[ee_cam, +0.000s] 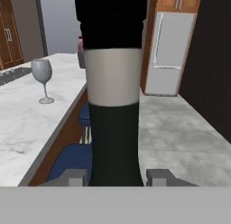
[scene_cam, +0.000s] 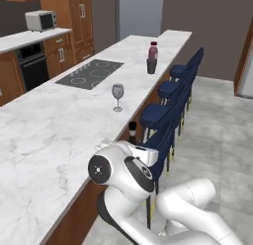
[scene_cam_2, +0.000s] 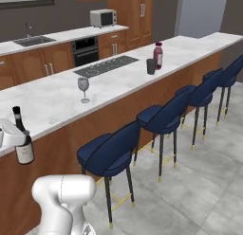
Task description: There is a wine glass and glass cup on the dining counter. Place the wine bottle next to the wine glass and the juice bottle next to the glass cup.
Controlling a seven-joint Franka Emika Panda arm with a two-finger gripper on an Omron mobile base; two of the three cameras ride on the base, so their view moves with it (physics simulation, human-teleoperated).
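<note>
I'm carrying the wine bottle (scene_cam_2: 21,137) upright in the tool (ee_cam: 115,177), clamped tight at the base of its neck, just off the near edge of the tabletop (scene_cam: 54,120) above the blue stools (scene_cam_2: 111,151). The wine glass (scene_cam: 117,96) is standing further along near the stool-side edge, while the juice bottle (scene_cam: 153,51) is already sitting beside the glass cup (scene_cam: 151,65) at the far end. So I'm judging this the wine leg: next I'm needing to swing inboard over the marble and lower the bottle beside the glass without clipping it.
</note>
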